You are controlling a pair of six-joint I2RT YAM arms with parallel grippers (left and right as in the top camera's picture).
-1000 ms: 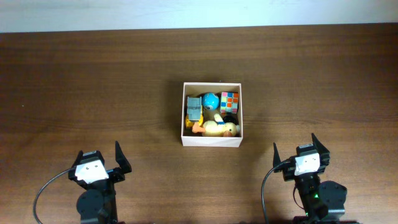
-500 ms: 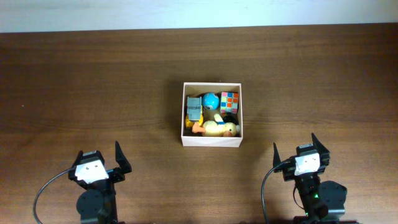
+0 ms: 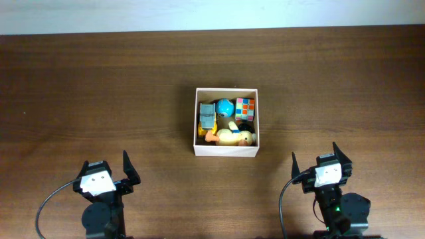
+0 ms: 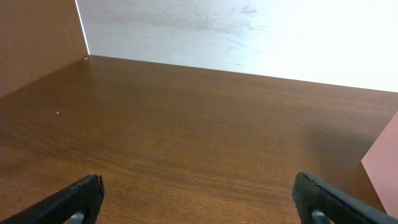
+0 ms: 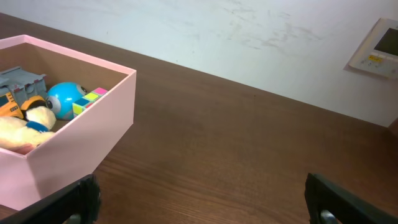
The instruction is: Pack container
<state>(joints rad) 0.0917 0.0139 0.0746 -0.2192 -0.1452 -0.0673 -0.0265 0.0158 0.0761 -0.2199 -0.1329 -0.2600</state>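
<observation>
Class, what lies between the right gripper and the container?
Only bare table, nothing else, shows between the right gripper and the container in the overhead view.

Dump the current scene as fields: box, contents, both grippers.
box: pink cardboard, open top, mid-table
contents: blue ball, colour cube, grey toy, yellow plush duck
left gripper: open, empty, near table edge, apart from box
right gripper: open, empty, near table edge, apart from box
table: dark brown wood
</observation>
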